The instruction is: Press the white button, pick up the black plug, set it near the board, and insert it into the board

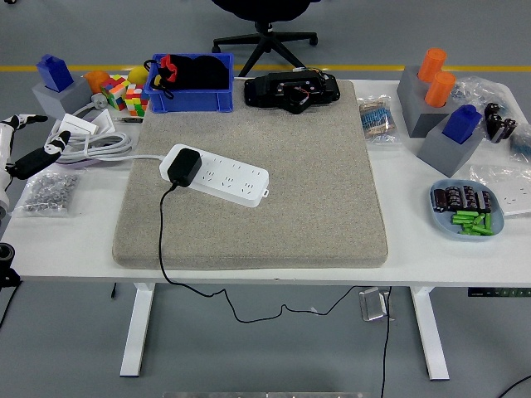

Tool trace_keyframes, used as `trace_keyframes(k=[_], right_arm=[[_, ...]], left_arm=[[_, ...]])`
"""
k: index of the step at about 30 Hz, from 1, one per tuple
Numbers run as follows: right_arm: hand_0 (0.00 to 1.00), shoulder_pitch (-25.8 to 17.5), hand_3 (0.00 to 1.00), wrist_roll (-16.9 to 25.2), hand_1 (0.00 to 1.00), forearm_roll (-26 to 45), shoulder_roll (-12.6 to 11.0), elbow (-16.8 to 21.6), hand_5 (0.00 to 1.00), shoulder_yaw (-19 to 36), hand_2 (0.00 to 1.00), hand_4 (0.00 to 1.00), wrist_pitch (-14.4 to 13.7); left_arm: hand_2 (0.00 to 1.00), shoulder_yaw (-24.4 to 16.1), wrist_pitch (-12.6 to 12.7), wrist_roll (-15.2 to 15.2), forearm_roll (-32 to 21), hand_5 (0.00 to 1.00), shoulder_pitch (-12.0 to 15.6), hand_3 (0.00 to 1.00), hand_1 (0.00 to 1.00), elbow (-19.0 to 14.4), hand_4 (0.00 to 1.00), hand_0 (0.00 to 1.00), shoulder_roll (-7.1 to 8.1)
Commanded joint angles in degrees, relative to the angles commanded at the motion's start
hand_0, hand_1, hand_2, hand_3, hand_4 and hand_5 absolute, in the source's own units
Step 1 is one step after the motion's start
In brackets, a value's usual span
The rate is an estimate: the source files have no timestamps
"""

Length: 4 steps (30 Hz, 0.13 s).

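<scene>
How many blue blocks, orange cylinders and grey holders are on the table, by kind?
Blue blocks: 2, one at far left, one at right.
Orange cylinders: 2, side by side at far right.
Grey holders: 3.
Total: 7.

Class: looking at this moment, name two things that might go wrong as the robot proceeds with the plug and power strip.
1. The black plug sits in the power strip; pulling it might drag the strip across the mat.
2. Its cable hangs over the near edge and may snag.
3. The left hand reaches in past a coiled white cord.
</scene>
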Motion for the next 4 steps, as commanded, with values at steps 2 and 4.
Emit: trace_keyframes(k=[2, 4], right_arm=[[0.783, 0.0, 0.615, 0.0, 0.682, 0.0, 0.0, -0.3, 0.441, 0.1, 0.658, 0.673, 0.0], [0.783, -0.1, 0.615, 0.0, 0.682, 0.2, -0.1, -0.3, 0.441, -0.1, 0.658, 0.673, 0.0]], left_arm=[[0.836, 0.0, 0.0, -0.1, -0.2, 0.472, -0.1, 0.727, 0.906, 0.0, 0.789, 0.932, -0.1], [0.836, 0.1, 0.1, -0.2, -0.2, 0.472, 0.0, 0.727, 0.906, 0.0, 0.789, 0.932, -0.19]])
